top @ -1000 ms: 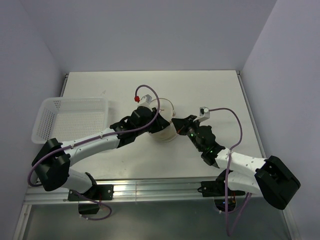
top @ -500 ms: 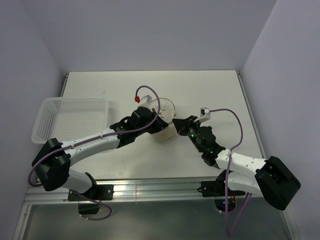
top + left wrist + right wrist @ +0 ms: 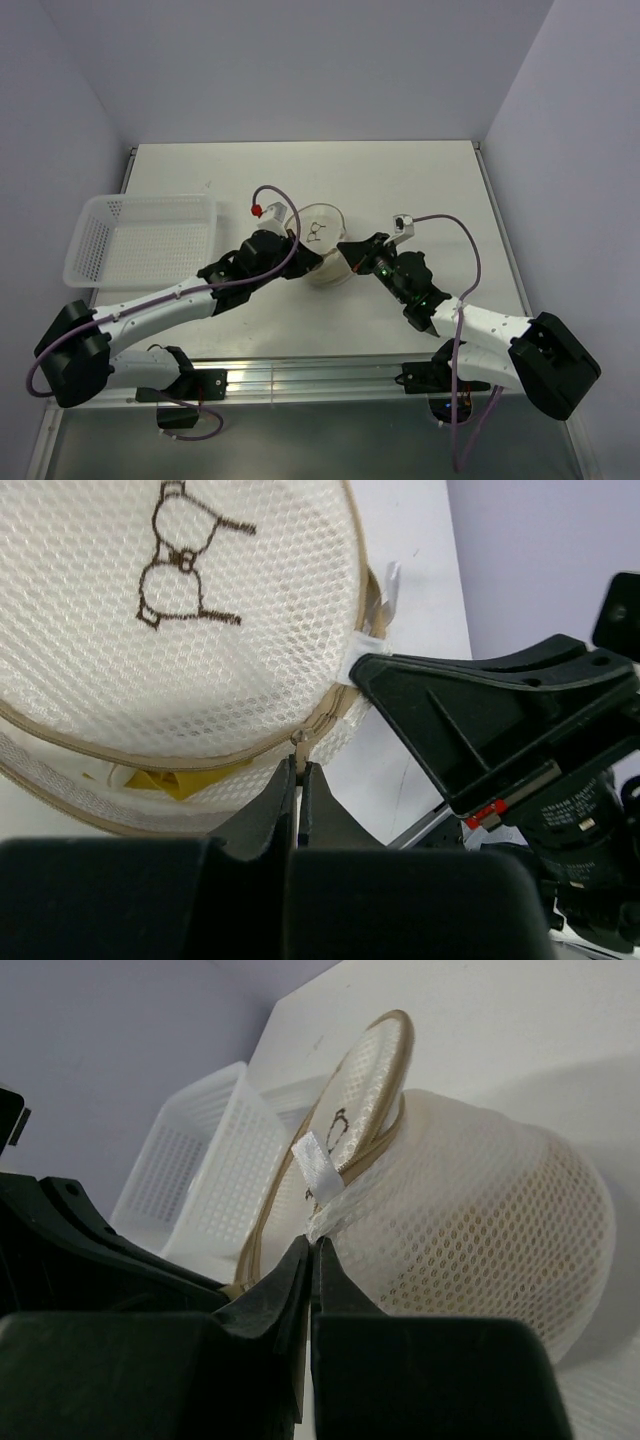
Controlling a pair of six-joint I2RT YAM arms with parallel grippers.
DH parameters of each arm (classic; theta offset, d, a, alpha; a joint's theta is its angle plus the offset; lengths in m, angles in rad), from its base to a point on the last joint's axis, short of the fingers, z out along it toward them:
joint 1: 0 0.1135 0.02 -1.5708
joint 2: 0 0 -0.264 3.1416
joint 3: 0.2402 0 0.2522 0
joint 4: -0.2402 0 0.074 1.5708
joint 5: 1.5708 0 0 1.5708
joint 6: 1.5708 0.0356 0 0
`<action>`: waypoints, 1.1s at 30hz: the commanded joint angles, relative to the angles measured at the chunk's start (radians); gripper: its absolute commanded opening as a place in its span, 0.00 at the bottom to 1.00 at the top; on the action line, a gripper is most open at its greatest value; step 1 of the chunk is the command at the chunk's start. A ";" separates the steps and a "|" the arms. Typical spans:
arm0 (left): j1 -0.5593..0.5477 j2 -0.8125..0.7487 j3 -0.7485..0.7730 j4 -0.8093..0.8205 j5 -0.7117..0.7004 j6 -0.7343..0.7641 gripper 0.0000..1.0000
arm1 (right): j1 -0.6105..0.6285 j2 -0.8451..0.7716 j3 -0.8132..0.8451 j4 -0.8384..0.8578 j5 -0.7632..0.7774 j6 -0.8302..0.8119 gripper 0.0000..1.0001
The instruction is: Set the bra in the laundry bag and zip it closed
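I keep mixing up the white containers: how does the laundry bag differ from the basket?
The laundry bag is round, soft mesh with a tan zipper rim; the basket is rectangular, stiff perforated plastic. The bag holds the yellow bra, visible through its zipper gap; the basket shows nothing inside. The left gripper and right gripper pinch the bag; the basket stands untouched. Both are white.

left tool (image 3: 298, 772), right tool (image 3: 312, 1248) flanking laundry bag (image 3: 322, 232), basket (image 3: 95, 215) leftward, room behind
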 commanded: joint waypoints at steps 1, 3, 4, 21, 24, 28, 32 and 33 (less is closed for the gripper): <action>0.002 -0.091 -0.040 -0.068 -0.109 0.058 0.00 | -0.063 0.001 0.034 0.085 -0.016 -0.005 0.00; 0.002 -0.119 -0.057 -0.097 -0.129 0.063 0.00 | -0.072 0.004 0.040 0.085 -0.039 -0.006 0.00; 0.002 -0.143 -0.062 -0.101 -0.140 0.066 0.00 | -0.084 0.005 0.050 0.085 -0.062 -0.009 0.00; -0.011 -0.320 -0.171 -0.036 -0.253 0.116 0.00 | -0.259 0.272 0.384 -0.117 -0.358 -0.027 0.03; -0.031 -0.314 -0.146 0.014 -0.261 0.141 0.00 | -0.255 0.229 0.412 -0.260 -0.306 -0.055 0.50; -0.043 -0.211 -0.094 0.135 -0.226 0.153 0.00 | -0.241 0.098 0.372 -0.427 -0.229 -0.075 0.80; -0.047 -0.137 -0.088 0.229 -0.189 0.127 0.00 | -0.155 -0.062 0.303 -0.550 -0.151 -0.052 0.79; -0.047 -0.122 -0.089 0.243 -0.186 0.123 0.00 | -0.128 -0.076 0.278 -0.567 -0.137 -0.028 0.79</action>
